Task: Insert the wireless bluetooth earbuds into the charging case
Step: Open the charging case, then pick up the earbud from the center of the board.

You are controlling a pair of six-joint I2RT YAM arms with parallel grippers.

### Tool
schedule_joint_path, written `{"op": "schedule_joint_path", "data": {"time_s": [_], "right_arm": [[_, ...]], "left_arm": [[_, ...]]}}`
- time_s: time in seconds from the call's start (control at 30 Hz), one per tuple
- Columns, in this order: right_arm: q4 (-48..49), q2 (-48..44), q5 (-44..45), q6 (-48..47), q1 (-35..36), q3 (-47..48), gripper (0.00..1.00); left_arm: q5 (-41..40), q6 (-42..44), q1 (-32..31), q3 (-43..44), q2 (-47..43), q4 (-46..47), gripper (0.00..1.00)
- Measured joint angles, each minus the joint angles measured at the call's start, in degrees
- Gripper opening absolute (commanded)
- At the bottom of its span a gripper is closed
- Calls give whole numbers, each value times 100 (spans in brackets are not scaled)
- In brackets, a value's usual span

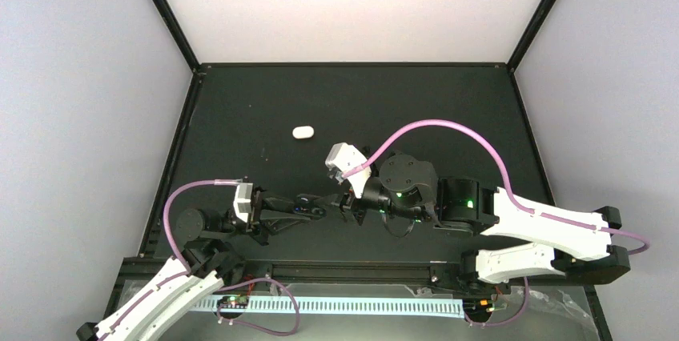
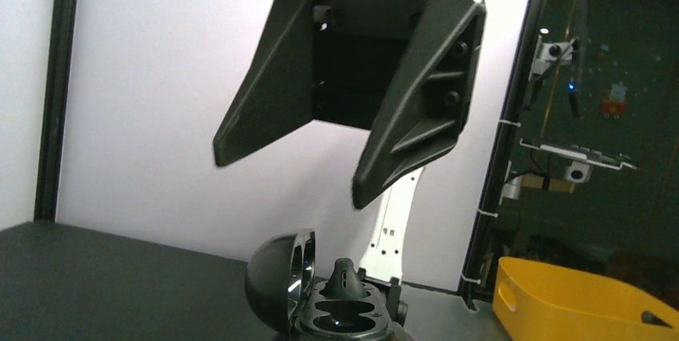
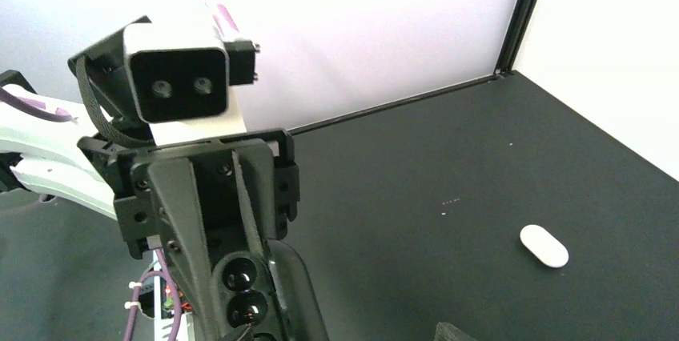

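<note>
Left wrist view has the black charging case (image 2: 352, 313) at bottom centre, its lid swung open to the left and one black earbud (image 2: 344, 273) standing in the far well. Above it hangs the right gripper (image 2: 290, 177), fingers spread wide with nothing between them. Right wrist view, lower left, shows the left gripper (image 3: 247, 301) clamped on that case. Top view: a closed white case (image 1: 302, 132) lies apart, upper centre of the table (image 1: 448, 117).

It was a robotics lab test cell: a black table (image 1: 448, 117) boxed in by white panels (image 1: 352, 5) and black framing (image 1: 164, 11).
</note>
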Motion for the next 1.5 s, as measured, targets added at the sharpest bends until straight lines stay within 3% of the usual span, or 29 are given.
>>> {"op": "schedule_joint_path", "data": {"time_s": [0.53, 0.87, 1.07, 1.5], "right_arm": [[98, -26, -76, 203, -131, -83, 59], [1532, -396, -702, 1615, -2730, -1606, 58], [2306, 962, -828, 2304, -3650, -2608, 55], [2970, 3348, -929, 2647, -4382, -2000, 53]], "left_arm": [[-918, -813, 0, -367, -640, 151, 2], [-1058, -789, 0, -385, -710, -155, 1], [-1099, -669, 0, -387, -822, -518, 2], [-1207, -192, 0, -337, -1104, -1318, 2]]}}
